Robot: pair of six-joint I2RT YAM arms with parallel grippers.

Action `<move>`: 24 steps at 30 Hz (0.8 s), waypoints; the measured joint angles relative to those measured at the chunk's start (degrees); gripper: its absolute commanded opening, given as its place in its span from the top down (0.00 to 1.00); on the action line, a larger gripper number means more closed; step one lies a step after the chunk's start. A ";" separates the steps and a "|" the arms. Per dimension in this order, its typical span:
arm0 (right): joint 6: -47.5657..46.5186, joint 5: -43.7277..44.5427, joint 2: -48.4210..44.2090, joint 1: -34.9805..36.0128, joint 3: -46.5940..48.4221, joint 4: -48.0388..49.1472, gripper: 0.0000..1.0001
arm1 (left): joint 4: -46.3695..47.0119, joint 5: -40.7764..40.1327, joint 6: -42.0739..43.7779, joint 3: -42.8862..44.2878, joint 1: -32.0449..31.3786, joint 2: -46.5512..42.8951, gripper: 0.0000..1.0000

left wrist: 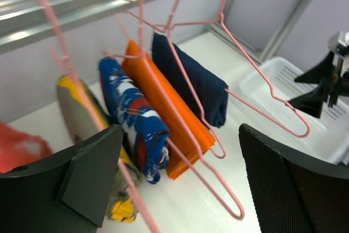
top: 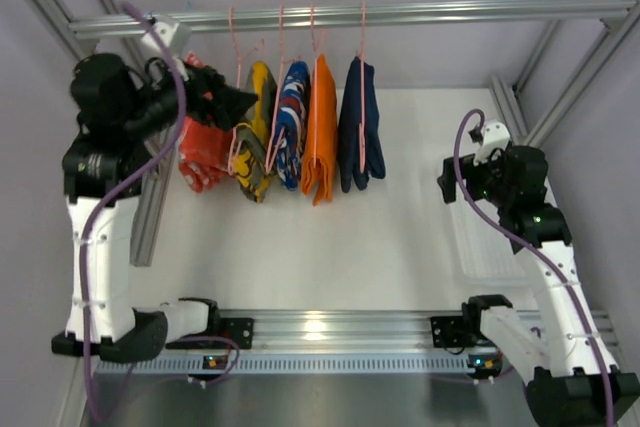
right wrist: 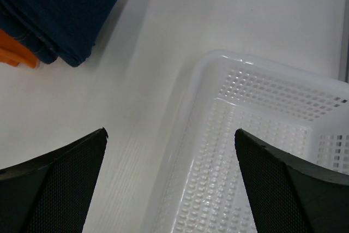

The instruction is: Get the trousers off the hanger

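Pincers gape empty on both arms: the left pincer (top: pixel 242 102) is raised near the rail (top: pixel 420 15), at the left end of the hanging garments; the right pincer (right wrist: pixel 170 135) is low over the white desk (top: pixel 400 237), at the edge of a white basket (right wrist: pixel 262 96). From the rail the hanger (top: pixel 362 47) carries the trousers (top: pixel 360 132), rightmost in the row, beside the orange garment (top: pixel 320 137).

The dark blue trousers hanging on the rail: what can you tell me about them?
The trousers are dark navy and look like denim, the darkest garment in the row. They are folded over a thin pink wire hanger, which is hooked on the metal rail. They hang at the right end of the row, close against the orange garment. Their lower edge looks neatly folded and thick.
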 measured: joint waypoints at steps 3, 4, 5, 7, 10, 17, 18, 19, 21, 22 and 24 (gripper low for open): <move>0.94 -2.14 0.68 0.00 0.48 -0.39 0.00 | -0.17 -0.26 1.16 0.35 -7.34 5.44 0.11; 1.57 -3.48 1.36 0.00 1.66 -0.85 0.00 | -0.24 -0.13 1.42 0.02 -9.18 6.60 0.11; 2.16 -4.87 2.25 -0.02 3.48 -1.20 0.00 | -0.17 -0.20 1.68 -0.70 -10.69 7.32 0.12; 3.48 -7.80 4.44 -0.02 8.76 -2.23 0.01 | 0.20 -0.92 1.90 -3.37 -11.98 7.41 0.12; 8.13 -13.20 7.82 0.00 19.17 -1.86 0.06 | 1.27 -2.60 1.90 -6.73 -12.07 6.45 0.11; 31.45 -26.91 15.26 1.18 31.65 11.98 0.12 | 2.45 -5.86 2.36 -9.55 -12.07 3.06 0.07; 33.99 -27.82 16.68 1.77 31.85 13.31 0.13 | 2.56 -6.23 2.43 -9.55 -12.07 2.56 0.06; 36.52 -28.70 18.56 2.54 32.09 14.99 0.15 | 2.58 -6.54 2.56 -9.53 -12.07 2.12 0.06; 40.59 -29.38 22.84 4.81 32.87 17.25 0.15 | 2.38 -7.45 2.78 -9.14 -12.07 1.38 0.05; 41.97 -29.20 25.14 6.10 32.98 17.92 0.15 | 2.40 -7.78 2.82 -8.87 -12.07 1.11 0.05; 43.58 -27.85 28.37 9.14 32.98 17.99 0.16 | 2.38 -9.03 3.02 -8.70 -12.07 0.39 0.05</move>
